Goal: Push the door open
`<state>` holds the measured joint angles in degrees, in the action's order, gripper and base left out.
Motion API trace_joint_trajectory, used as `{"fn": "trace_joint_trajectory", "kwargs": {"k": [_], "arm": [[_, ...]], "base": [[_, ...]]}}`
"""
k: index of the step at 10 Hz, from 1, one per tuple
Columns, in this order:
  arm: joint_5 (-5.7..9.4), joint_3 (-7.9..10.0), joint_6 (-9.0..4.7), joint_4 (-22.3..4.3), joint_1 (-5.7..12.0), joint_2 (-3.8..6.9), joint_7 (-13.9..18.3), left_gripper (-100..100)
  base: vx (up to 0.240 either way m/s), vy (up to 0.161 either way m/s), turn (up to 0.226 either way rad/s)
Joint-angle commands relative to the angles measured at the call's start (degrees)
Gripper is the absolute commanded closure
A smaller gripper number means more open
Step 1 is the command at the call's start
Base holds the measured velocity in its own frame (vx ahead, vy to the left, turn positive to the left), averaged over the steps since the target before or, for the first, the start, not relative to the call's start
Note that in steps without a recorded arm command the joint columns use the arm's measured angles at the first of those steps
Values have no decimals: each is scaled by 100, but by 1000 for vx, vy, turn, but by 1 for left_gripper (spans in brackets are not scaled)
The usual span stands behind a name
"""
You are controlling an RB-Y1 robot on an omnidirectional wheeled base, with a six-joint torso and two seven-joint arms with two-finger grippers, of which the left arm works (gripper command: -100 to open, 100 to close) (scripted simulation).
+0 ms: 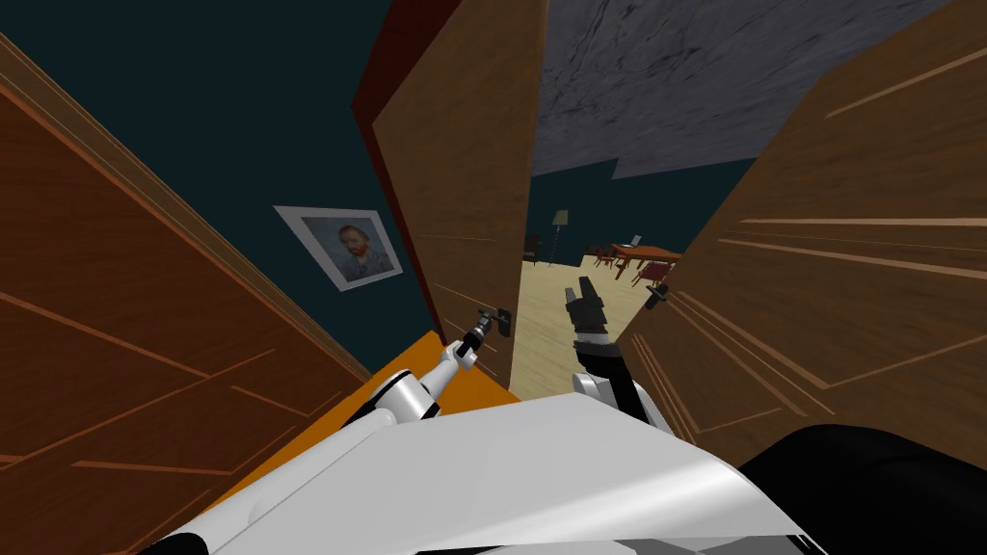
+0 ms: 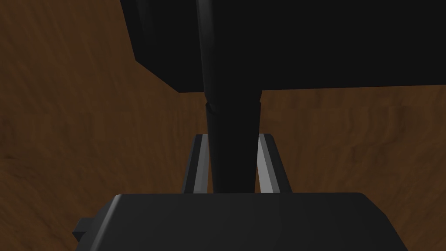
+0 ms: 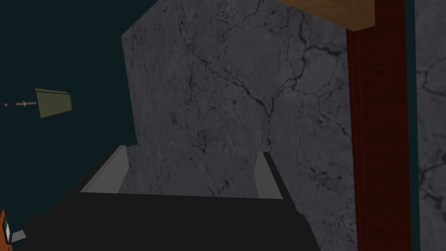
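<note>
Brown door (image 1: 463, 173), upper middle of the frame, is ajar and probably swings heavy but rigid, so the left gripper (image 2: 233, 138) pinched on its dark lever handle (image 2: 233, 109) looks a solid hold, right gripper (image 3: 191, 151) gaping empty.

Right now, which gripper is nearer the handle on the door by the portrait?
Left. The left gripper grips the handle; the right gripper hangs open in the doorway gap, clear of it.
</note>
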<state>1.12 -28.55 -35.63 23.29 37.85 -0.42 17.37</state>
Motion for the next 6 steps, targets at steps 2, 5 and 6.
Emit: {"fn": "trace_joint_trajectory", "kwargs": {"k": [2,5,6], "arm": [[23,91,60,112,-27,110,-57,100],[62,218,80,113,-38,203,-125,100],[97,331,97,113,-47,271,-186,100]], "base": [[68,-149,28],[95,-151,35],[92,-107,9]]}}
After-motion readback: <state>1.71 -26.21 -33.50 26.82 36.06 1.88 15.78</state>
